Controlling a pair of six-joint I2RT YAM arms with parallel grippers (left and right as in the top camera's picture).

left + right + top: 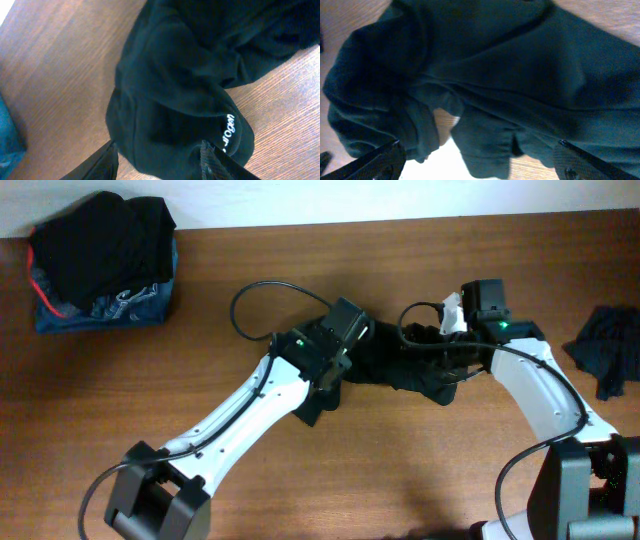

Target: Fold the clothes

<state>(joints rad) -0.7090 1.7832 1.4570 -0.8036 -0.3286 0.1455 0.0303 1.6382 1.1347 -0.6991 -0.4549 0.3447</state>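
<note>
The clothes, one crumpled black T-shirt point(405, 365), lie bunched on the wooden table point(420, 470) between my two arms. My left gripper point(345, 340) hovers over the shirt's left end. In the left wrist view its jaws point(159, 147) stand apart, open, with a fold of black fabric point(170, 90) bearing small white lettering point(227, 132) lying between the fingers point(209, 160). My right gripper point(450, 330) is at the shirt's right end. Seen from the right wrist, it point(479, 145) is wide open over rumpled cloth point(510, 75), gripping nothing.
A stack of blue and dark clothing point(95, 245) lies at the back left. Another dark blue garment point(612, 345) lies at the right edge. A black cable point(270, 290) loops behind the left arm. A white patch point(445, 162) shows under the shirt's hem.
</note>
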